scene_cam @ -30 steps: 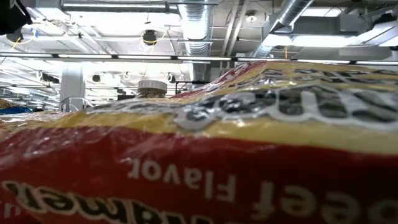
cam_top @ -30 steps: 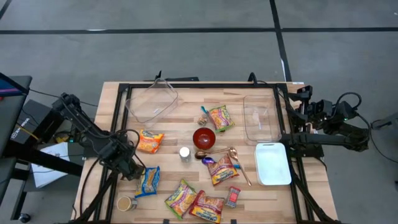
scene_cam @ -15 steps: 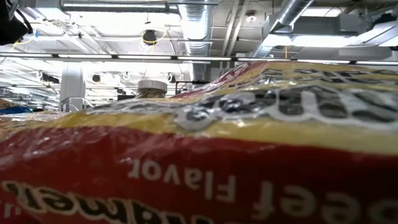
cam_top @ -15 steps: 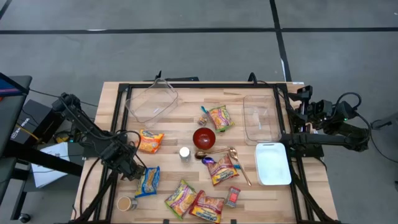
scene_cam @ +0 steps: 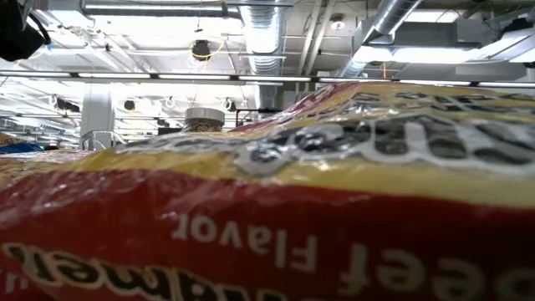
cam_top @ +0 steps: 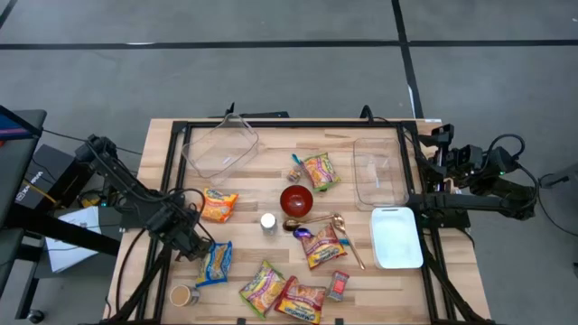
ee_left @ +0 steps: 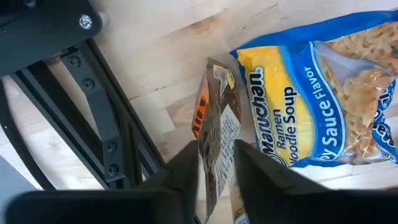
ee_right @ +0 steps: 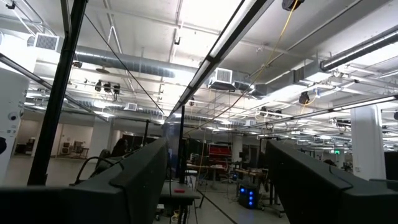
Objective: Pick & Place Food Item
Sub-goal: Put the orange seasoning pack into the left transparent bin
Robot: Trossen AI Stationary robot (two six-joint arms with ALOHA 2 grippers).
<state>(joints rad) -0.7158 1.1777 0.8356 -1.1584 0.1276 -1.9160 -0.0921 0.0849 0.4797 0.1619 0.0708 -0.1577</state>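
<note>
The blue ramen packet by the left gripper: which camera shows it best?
The left wrist view: the blue ramen packet fills its upper right part, beside the left gripper fingers. The high view shows it small. Low and right wrist views miss it.

table (cam_top: pixel 271 140): pale wood, matt, we see grain
frame (cam_top: pixel 289 124): black metal, matt
ramen pack (ee_left: pixel 323 87): glossy plastic film, crinkled
tubs (cam_top: pixel 219 144): clear plastic
bowl (cam_top: pixel 296 200): red, glossy
lid (cam_top: pixel 396 237): white plastic, smooth
</note>
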